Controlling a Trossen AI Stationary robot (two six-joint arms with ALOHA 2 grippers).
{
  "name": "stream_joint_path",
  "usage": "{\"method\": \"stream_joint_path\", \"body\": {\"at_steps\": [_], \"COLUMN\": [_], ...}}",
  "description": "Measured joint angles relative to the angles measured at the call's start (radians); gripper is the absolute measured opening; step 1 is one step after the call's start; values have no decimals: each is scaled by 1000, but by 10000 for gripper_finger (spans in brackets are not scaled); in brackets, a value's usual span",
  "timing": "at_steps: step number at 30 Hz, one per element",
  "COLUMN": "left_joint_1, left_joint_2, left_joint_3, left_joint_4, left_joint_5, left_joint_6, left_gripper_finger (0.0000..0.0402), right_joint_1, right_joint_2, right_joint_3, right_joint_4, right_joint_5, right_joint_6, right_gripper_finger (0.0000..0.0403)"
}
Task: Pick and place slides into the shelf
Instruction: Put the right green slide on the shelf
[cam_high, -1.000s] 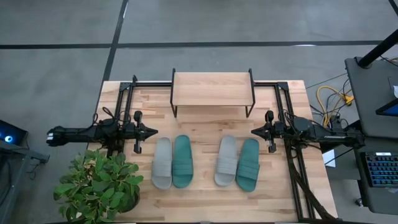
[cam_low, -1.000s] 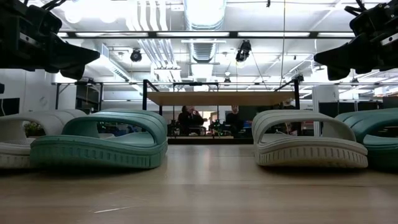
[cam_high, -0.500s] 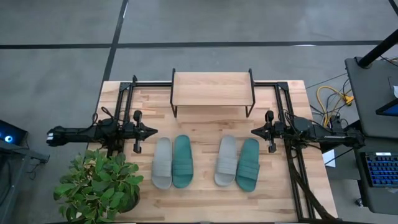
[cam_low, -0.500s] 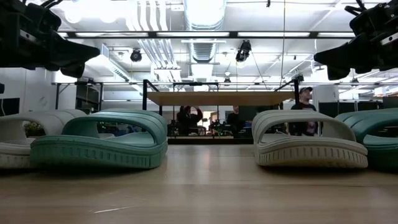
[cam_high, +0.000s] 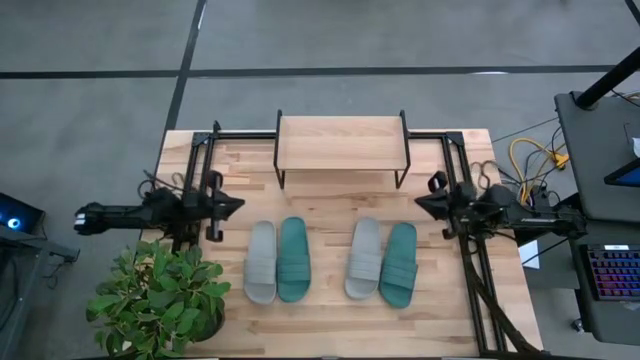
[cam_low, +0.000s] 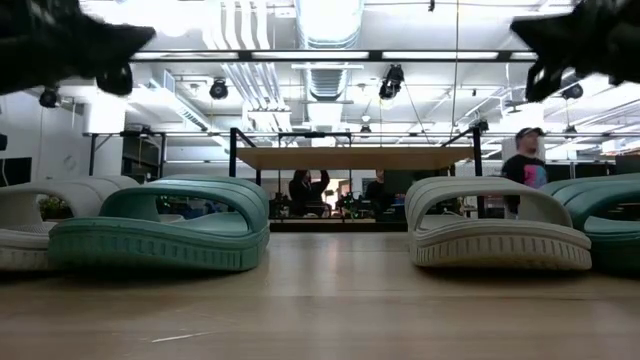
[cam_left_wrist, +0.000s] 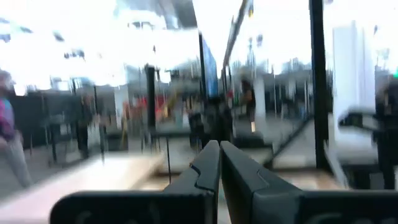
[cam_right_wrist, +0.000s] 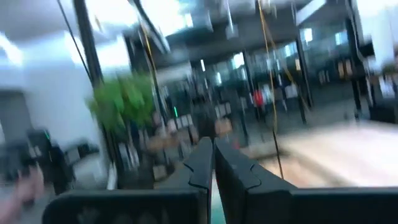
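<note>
We see the left end effector (cam_high: 232, 203) pressed together and empty, with the four slides (cam_high: 331, 260) lying on the counter (cam_high: 330, 320) between it and the right end effector (cam_high: 420, 202). That one is also pressed together and empty. The shelf (cam_high: 340, 143) stands beyond both, well apart from the slides.

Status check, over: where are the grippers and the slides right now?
Left gripper, right gripper: jaws shut, empty, at table sides. Four slides on table, shelf bare. Nothing between them.

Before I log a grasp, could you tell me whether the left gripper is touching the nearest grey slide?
Apart. The high view shows the left gripper, shut, with bare tabletop between it and the grey slide; the low view shows it raised above the slides.
</note>
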Motion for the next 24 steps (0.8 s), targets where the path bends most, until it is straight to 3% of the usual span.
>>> {"method": "stream_joint_path", "body": {"at_steps": [4, 9, 17, 20, 24], "left_joint_1": [0, 0, 0, 0, 0], "left_joint_2": [31, 110, 290, 346, 388], "left_joint_3": [9, 62, 165, 209, 244], "left_joint_4": [71, 75, 101, 97, 100], "left_joint_5": [3, 29, 50, 56, 77], "left_joint_6": [26, 29, -5, -7, -7], "left_gripper_finger": [15, 81, 190, 205, 208], "right_joint_1": [0, 3, 59, 75, 79], "right_joint_2": [27, 99, 381, 501, 626], "right_joint_3": [0, 30, 210, 327, 524], "right_joint_4": [94, 99, 90, 16, -238], "right_joint_5": [-39, -77, -90, -91, -90], "right_joint_6": [-40, -71, -185, -255, -295], "right_gripper_finger": [9, 22, 82, 109, 138]}}
